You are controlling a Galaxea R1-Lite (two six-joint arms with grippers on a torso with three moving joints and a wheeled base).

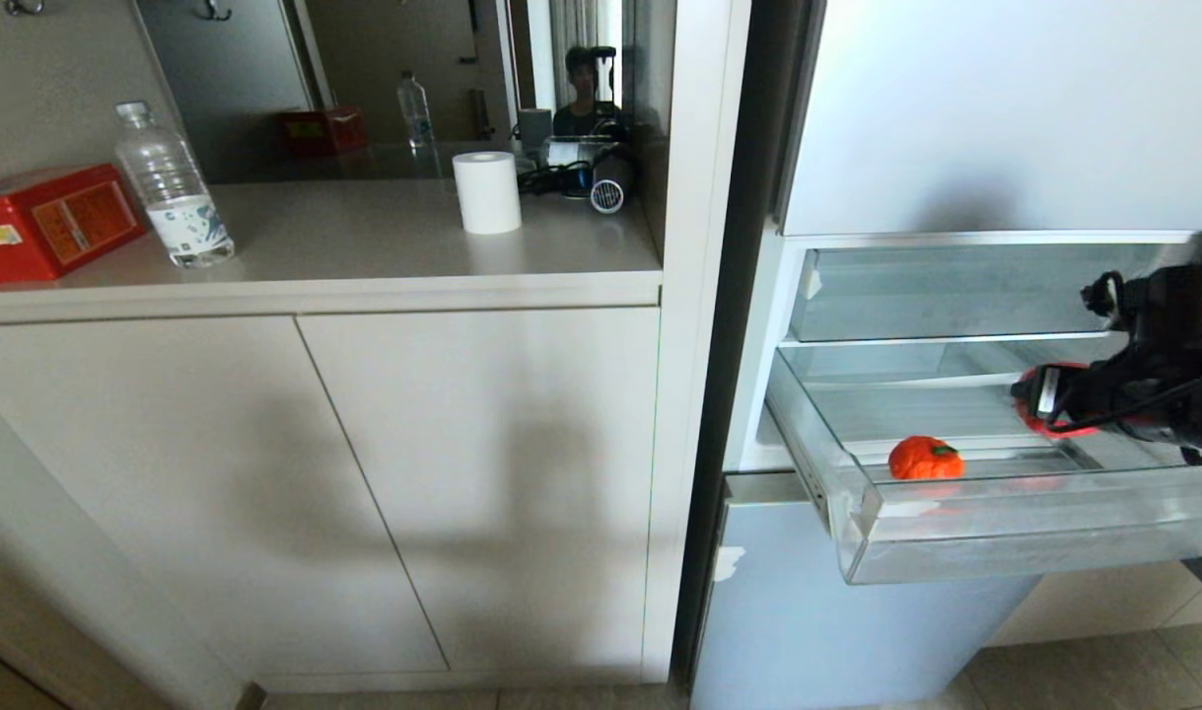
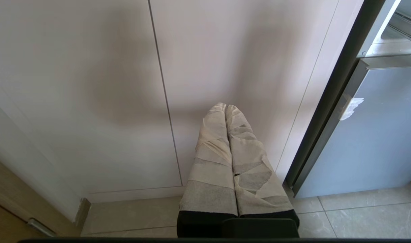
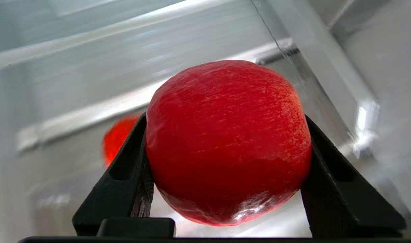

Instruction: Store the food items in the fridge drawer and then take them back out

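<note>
While the right gripper [image 3: 227, 175] reaches in from the right over the pulled-out transparent plastic fridge drawer [image 1: 1005, 537], its black fingers [image 3: 127, 179] stand wide and clamp the smooth deep-red round fruit [image 3: 227, 141] between them, above the drawer's floor. Nearer the drawer's left end, the orange-red round fruit with a green stem top [image 1: 924, 459] lies on that floor. Low beside the white cabinet doors [image 2: 90, 84], the left gripper [image 2: 225, 109] points forward, its tape-wrapped fingers pressed together, holding nothing.
</note>
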